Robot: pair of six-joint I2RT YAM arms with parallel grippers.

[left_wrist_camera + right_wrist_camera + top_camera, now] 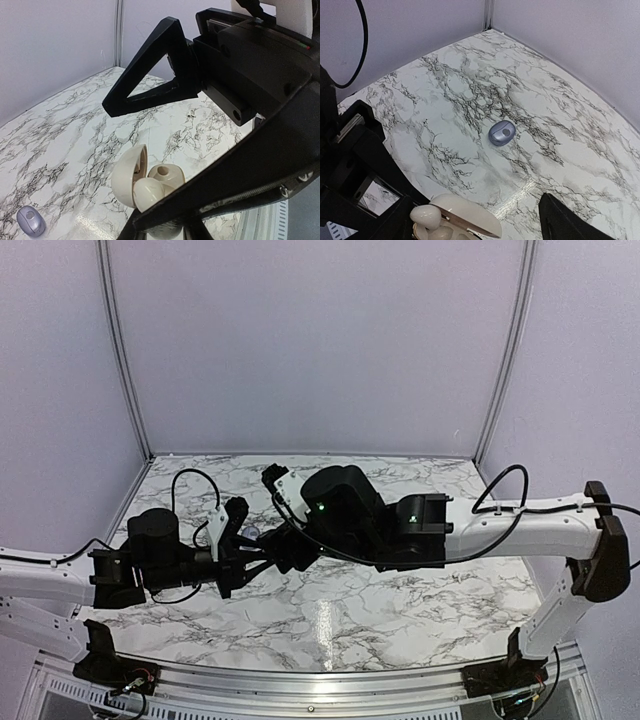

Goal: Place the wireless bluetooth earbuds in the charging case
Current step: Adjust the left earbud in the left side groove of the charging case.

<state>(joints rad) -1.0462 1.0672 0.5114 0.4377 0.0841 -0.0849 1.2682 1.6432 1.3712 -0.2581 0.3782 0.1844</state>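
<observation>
— Over the left middle of the bench point(460, 75), where both arms meet: what has hold of what?
— The left jaws are drawn in narrow around the base of the case point(167, 176), and I judge that they grip it. Its lid point(127, 175) stands up, so the sockets are open to the right arm point(520, 515).
— And the right jaws?
— Spread wide, straddling the case from above, with nothing held between them. I'd say they are that wide because they carry nothing and have a pickup to make.
— What else is on the bench?
— A second case, bluish-grey and closed, lies on the bench, apart from the held one and beyond it in the right wrist view. Nothing touches it.
— And the earbuds?
— I can't tell. A rounded cream lump point(148, 194) sits in the case beside a socket with a small hole in it. It may be a bud already seated, or part of the case.
— Why hold the case at all?
— My guess is that it is small and rounded and would skid under a push. So one arm steadies it, lid clear, while the other fetches.
— Any brand or lettering?
— None I can read on the cases or arms. There is only a small green light point(318, 507) on the right arm.
</observation>
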